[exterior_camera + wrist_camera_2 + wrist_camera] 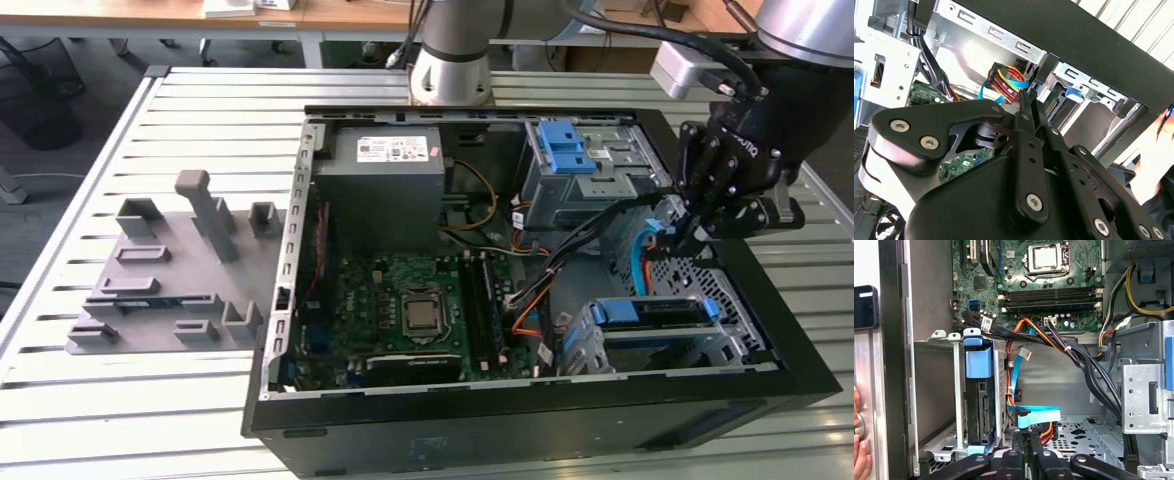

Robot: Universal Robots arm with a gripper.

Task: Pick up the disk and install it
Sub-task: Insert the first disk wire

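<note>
On the slatted table (pixel 80 420), at the exterior view's left, a grey moulded fixture (pixel 167 280) stands unused beside the open case (pixel 534 415). Moving right inside the case: power supply (pixel 387 175) at the back, motherboard (pixel 407 310) below it, then a tangle of cables (pixel 534 300) — black, orange, blue — running toward the drive bays. Upper cage with its blue latch (pixel 567 148) sits further back.

The disk (pixel 654 312) already sits in the lower cage (pixel 667 345) near the case's front corner, blue frame showing; in the first wrist view it stands edge-on in its slot (pixel 979 405), the blue tab at its end.

The gripper (pixel 697 238) hangs at the far right, pointing down into the case between the two cages, just above the loose cables. Its fingers (pixel 1026 450) look drawn together with a cable between them. The arm comes in from above the case's right wall, wrist tipped steeply downward.

Judgement: the work here is about seating — press squarely on the frame, keep the blue cable (pixel 1039 415) from snagging the fingertips.

A hand (pixel 860 460) rests outside the case wall.
</note>
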